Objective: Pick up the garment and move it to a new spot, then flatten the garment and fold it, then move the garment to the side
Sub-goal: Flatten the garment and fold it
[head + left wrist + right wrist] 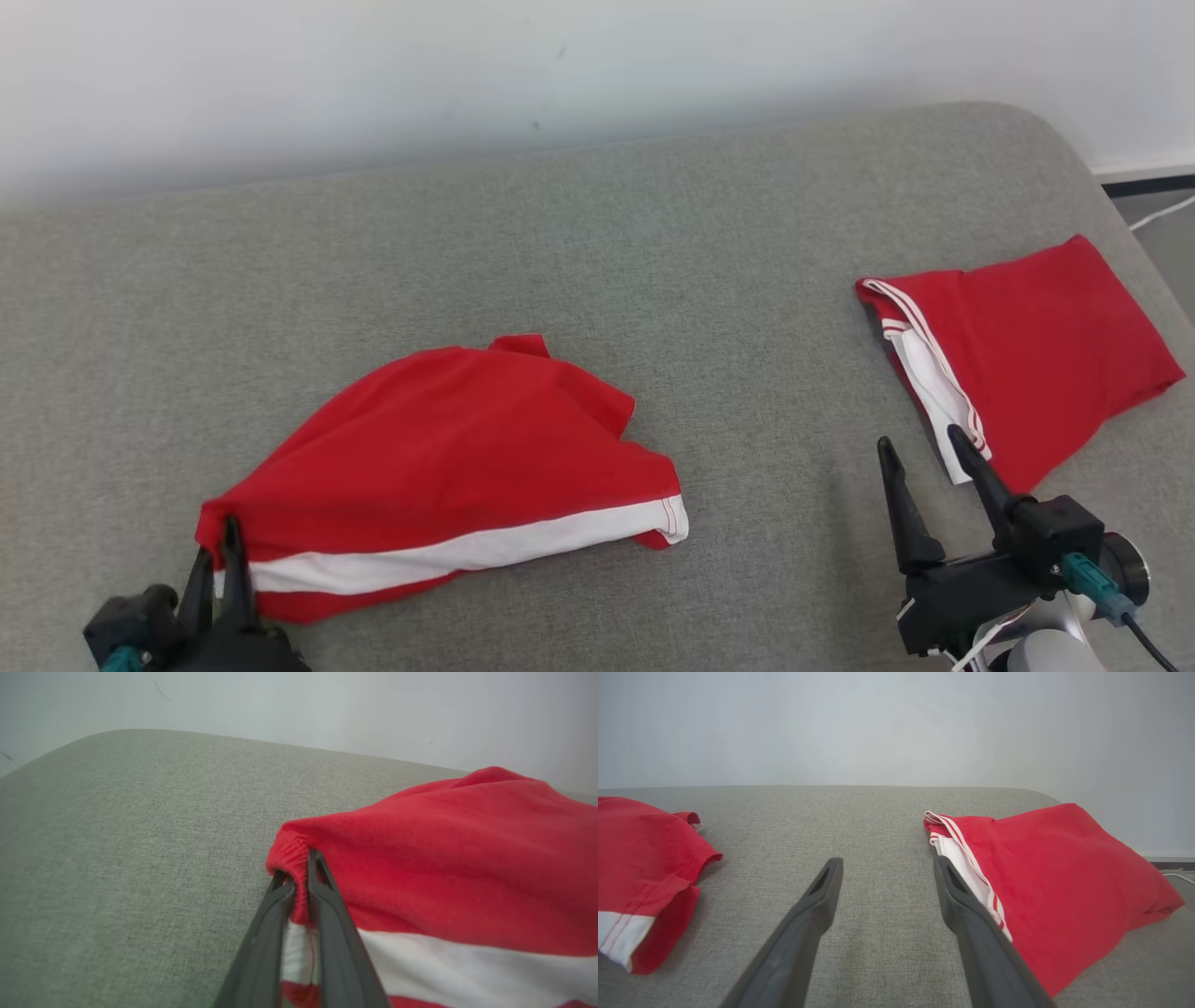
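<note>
The left fingers (235,583) (327,914) are closed on the near left corner of the garment (448,448), with a bunched red edge pinched between their tips, as the left wrist view shows plainly. The garment (444,868) lies rumpled on the left half of the grey cushion (597,243). It is red with a broad white band along its near side, and it spreads from the pinched corner away to the right, where its far end (640,858) lies flat on the cushion. Bare grey cloth separates it from the right fingers (901,513) (817,905), which stand wide open and hold nothing, low over the cushion and pointing toward the wall (373,75). Just right of them, well apart from the first piece, lies a folded garment (1036,355) (1064,877), red with white trim along its left edge. One finger crosses that trimmed edge in the head view; whether it touches I cannot tell. A pale cable (1158,213) runs along the floor beyond the cushion's right end.
</note>
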`<state>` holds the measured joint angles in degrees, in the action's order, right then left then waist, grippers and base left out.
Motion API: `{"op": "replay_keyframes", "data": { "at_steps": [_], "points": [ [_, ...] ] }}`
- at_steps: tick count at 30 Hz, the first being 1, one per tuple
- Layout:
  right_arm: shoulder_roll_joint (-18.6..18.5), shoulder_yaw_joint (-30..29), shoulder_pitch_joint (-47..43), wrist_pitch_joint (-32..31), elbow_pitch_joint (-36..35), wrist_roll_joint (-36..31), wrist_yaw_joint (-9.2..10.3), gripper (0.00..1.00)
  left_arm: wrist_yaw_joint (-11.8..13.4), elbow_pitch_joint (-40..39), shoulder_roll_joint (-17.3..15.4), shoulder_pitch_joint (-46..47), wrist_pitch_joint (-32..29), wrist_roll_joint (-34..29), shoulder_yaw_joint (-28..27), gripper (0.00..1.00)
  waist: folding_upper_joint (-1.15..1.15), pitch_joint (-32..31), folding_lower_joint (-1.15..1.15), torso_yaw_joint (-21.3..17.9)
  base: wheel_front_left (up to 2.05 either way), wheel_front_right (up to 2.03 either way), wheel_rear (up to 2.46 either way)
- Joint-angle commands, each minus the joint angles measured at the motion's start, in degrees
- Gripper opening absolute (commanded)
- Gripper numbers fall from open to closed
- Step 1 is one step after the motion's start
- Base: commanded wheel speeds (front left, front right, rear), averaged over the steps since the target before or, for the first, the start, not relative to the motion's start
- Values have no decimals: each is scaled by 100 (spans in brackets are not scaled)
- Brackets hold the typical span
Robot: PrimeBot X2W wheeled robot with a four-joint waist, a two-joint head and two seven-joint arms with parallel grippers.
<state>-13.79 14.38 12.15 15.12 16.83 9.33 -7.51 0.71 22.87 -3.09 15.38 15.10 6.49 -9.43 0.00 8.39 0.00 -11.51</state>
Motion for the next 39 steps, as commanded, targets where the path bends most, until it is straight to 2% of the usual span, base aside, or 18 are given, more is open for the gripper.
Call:
{"op": "replay_keyframes", "data": {
  "at_steps": [1,2,5,8,13,21,25,39],
  "points": [
    [25,54,-51,-2,-15,34,5,100,41,61,5,-124,6,-63,-25,65,0,-97,0,82,0,0,0],
    [20,82,-53,-2,-8,57,5,100,40,108,-1,-149,6,-68,-26,100,0,-133,0,118,0,0,0],
    [10,230,-32,-2,16,146,5,100,39,192,11,-208,6,-79,26,100,0,-224,0,236,0,0,0],
    [20,414,7,-2,31,257,5,100,143,127,14,-329,6,69,179,100,0,-295,0,398,0,0,0],
    [51,690,62,-1,89,430,5,100,203,-74,17,-445,5,221,438,100,0,-355,0,781,0,0,0],
    [134,741,93,-2,172,441,5,100,214,-333,18,-642,5,324,722,100,0,-387,0,1250,0,0,0],
    [216,661,29,-1,183,391,5,100,213,-447,17,-777,5,212,736,100,0,-462,0,1226,0,0,0],
    [372,369,-424,-1,190,225,5,100,279,-793,18,-1246,5,60,755,100,0,-745,0,758,0,0,0]
  ]
}}
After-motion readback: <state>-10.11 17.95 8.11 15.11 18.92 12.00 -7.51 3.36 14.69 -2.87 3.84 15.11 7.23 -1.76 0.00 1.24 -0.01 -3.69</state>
